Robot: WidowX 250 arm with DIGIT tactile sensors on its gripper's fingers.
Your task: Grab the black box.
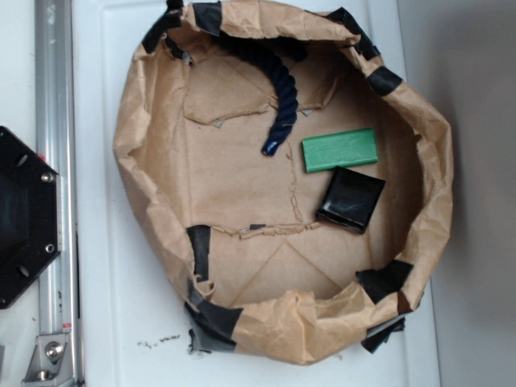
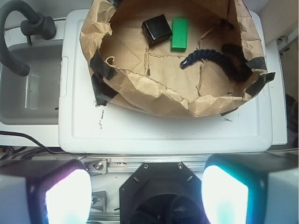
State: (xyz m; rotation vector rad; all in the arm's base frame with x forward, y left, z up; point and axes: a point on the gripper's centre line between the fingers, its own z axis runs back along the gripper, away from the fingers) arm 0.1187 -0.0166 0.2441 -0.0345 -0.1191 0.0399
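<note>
The black box (image 1: 351, 199) (image 2: 157, 29), glossy and roughly square, lies flat on the floor of a brown paper-lined bin (image 1: 145, 161) (image 2: 140, 86). One of its edges is touching or almost touching a green block (image 1: 339, 149) (image 2: 179, 33). In the wrist view my gripper (image 2: 147, 196) is open. Its two glowing fingers (image 2: 67, 198) stand wide apart with nothing between them. It hangs high over the robot base, well outside the bin and far from the box. The exterior view does not show the gripper.
A dark blue twisted rope (image 1: 278, 97) (image 2: 210, 56) curls along the bin's wall beside the green block. The bin stands on a white board (image 1: 105, 282) (image 2: 163, 130). The black robot base (image 1: 24, 218) and a metal rail (image 1: 55, 121) border it. A black hose (image 2: 18, 28) is off to one side.
</note>
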